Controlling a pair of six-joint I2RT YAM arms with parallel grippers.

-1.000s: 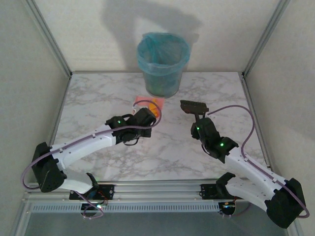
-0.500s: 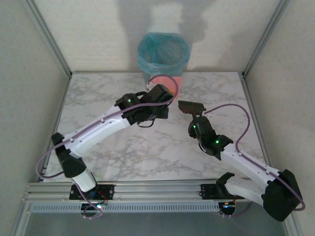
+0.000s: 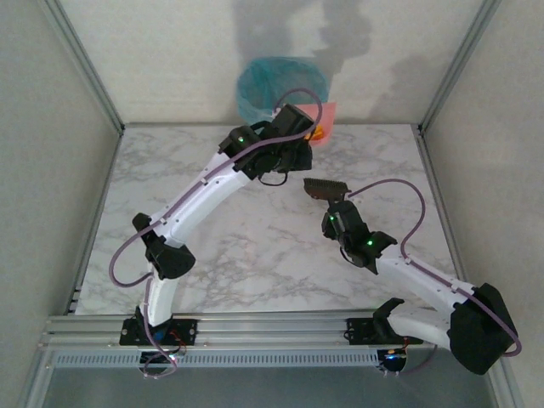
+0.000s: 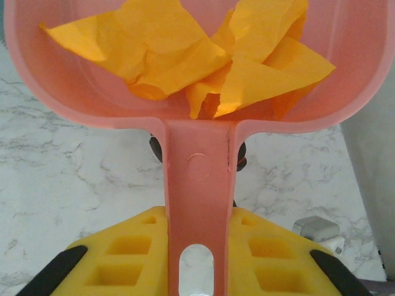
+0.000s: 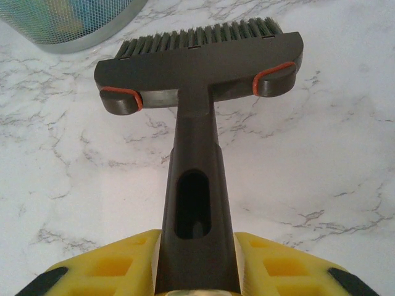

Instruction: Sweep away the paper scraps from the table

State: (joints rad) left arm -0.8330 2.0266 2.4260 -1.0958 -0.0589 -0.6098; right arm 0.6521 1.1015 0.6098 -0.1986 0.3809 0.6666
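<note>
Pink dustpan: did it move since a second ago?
Yes. The pink dustpan went up and further back, and is now by the blue-lined bin.

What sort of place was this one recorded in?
Probably a lab test cell, not a home: a white marble-veined table boxed in by aluminium rails and plain pale panels, with a blue-lined round bin at the back.

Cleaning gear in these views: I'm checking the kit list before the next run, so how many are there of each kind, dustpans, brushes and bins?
Pink dustpan: 1
Dark brush: 1
Blue-lined bin: 1
Total: 3
</note>
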